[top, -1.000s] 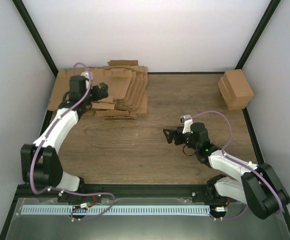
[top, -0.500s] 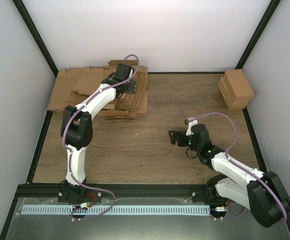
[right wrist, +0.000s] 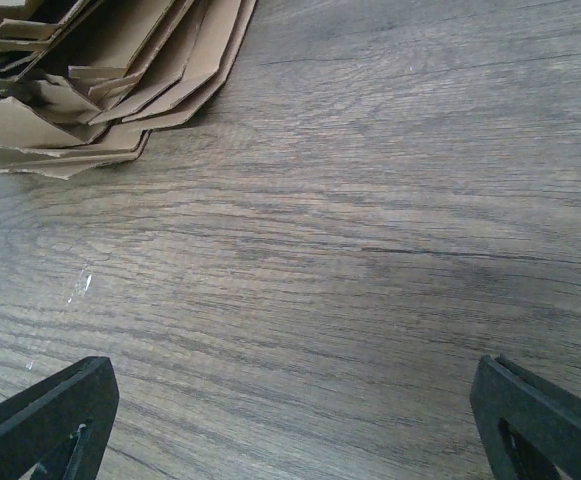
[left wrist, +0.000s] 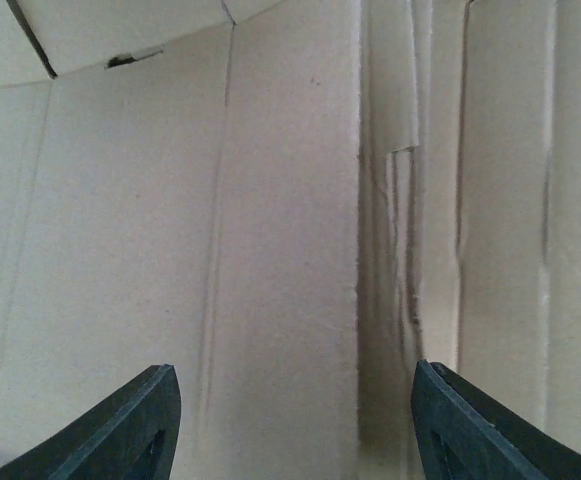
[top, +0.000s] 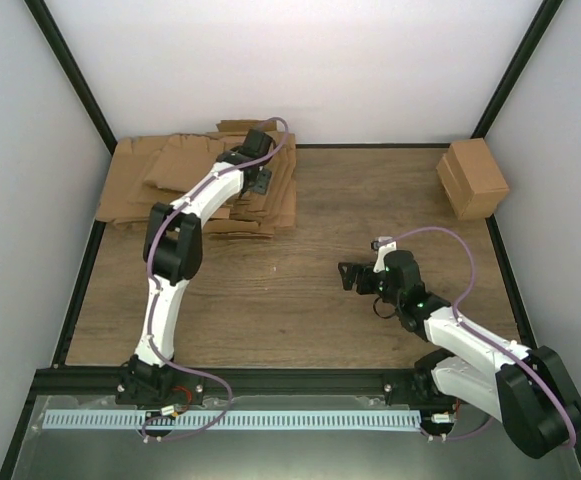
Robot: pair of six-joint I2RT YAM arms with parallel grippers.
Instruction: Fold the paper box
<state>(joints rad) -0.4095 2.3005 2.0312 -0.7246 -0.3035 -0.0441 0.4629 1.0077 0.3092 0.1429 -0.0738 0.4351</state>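
Paper box [left wrist: 270, 230] is the top flat sheet on the cardboard pile [top: 280, 195], far-left on the table [top: 300, 290]. It sits directly under the left gripper [left wrist: 290, 372]. Its free edge runs straight ahead between the jaws, which are apart and pinching nothing. Right gripper [right wrist: 290, 372] is spread wide, well apart at mid-right. Left arm is nearer.

— What fills the frame?
— A grey-brown, wood-grain tabletop [right wrist: 370, 200]. The right gripper [right wrist: 292, 368] is spread wide over it, with its dark fingers [right wrist: 40, 420] in the near left and near right corners.
— And at far left?
— A pile of brown cardboard sheets [right wrist: 100, 60], edges fanned and ragged, lying on the tabletop well apart from both fingers. A pale scuff [right wrist: 80, 285] marks the wood at left.
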